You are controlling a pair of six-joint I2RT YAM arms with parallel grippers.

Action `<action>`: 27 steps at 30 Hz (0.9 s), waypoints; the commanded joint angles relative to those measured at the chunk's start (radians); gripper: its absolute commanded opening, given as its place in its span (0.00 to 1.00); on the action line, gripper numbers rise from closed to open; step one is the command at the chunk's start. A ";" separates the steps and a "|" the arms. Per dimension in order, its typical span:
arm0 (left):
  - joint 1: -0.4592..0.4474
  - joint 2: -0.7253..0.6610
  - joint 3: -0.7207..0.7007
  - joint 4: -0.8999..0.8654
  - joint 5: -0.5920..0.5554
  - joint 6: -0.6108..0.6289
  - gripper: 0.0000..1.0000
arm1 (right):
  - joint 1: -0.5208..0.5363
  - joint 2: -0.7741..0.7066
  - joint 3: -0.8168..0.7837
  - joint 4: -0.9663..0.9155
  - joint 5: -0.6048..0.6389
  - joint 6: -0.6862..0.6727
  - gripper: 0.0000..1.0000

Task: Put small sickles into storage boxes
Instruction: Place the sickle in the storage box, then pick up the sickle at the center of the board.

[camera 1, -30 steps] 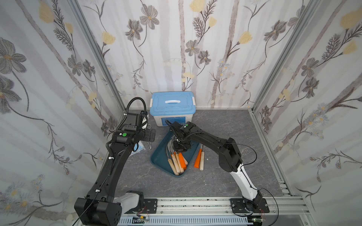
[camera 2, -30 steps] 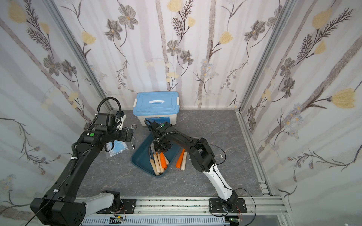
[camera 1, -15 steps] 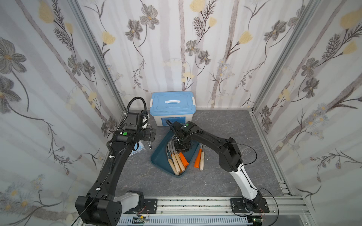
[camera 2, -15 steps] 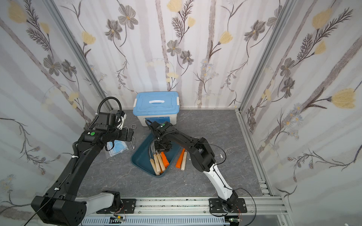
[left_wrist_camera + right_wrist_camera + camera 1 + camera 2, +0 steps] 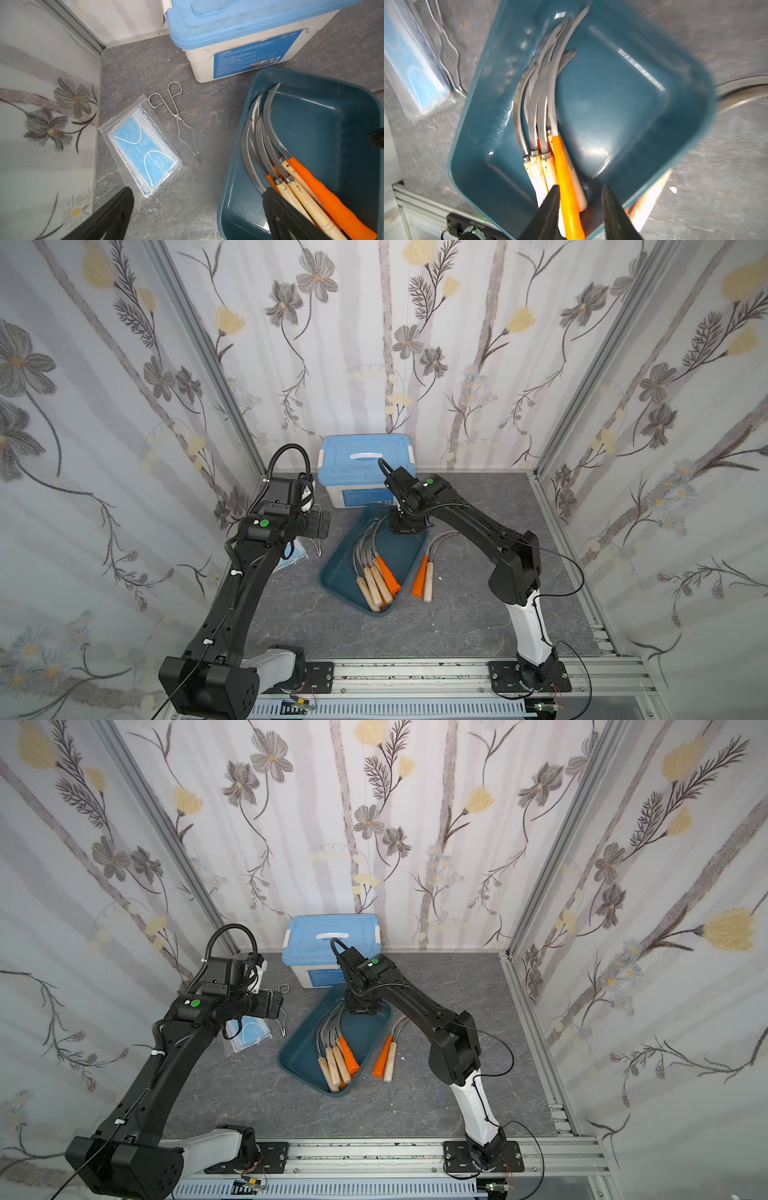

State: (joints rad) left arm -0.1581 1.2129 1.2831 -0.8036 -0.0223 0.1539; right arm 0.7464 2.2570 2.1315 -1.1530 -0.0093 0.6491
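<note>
Opened over the last second, the right gripper (image 5: 581, 187) stands with fingers parted and empty above the far end of the dark teal-blue rectangular plastic tray (image 5: 337, 572). The bundled small sickles (image 5: 543, 112), with curved grey blades and orange plastic or pale wooden handles, lie in the tray's left half, blade tips near that gripper. Both top views show 2 loose sickles (image 5: 420, 576) on the grey tabletop (image 5: 478, 614) just right of the tray; the blurred right wrist view catches only parts of their blades and handles. The left gripper (image 5: 197, 190), spread wide and empty, hovers left of the tray.
</note>
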 commanded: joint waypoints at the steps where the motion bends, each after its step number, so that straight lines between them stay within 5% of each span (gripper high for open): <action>1: 0.000 -0.002 0.005 0.011 0.000 0.003 1.00 | -0.025 -0.078 -0.044 -0.027 0.134 0.026 0.39; 8: 0.000 0.003 0.007 0.015 0.010 0.006 1.00 | -0.057 -0.268 -0.284 0.021 0.182 0.084 0.40; 19: -0.001 0.020 0.025 0.017 0.064 0.034 1.00 | -0.060 -0.558 -0.800 0.295 0.073 0.266 0.44; 27: -0.004 0.038 0.036 0.023 0.096 0.039 1.00 | -0.052 -0.637 -0.967 0.363 0.054 0.318 0.45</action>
State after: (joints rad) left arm -0.1619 1.2449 1.3083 -0.8021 0.0437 0.1810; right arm 0.6895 1.6321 1.1866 -0.8597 0.0505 0.9234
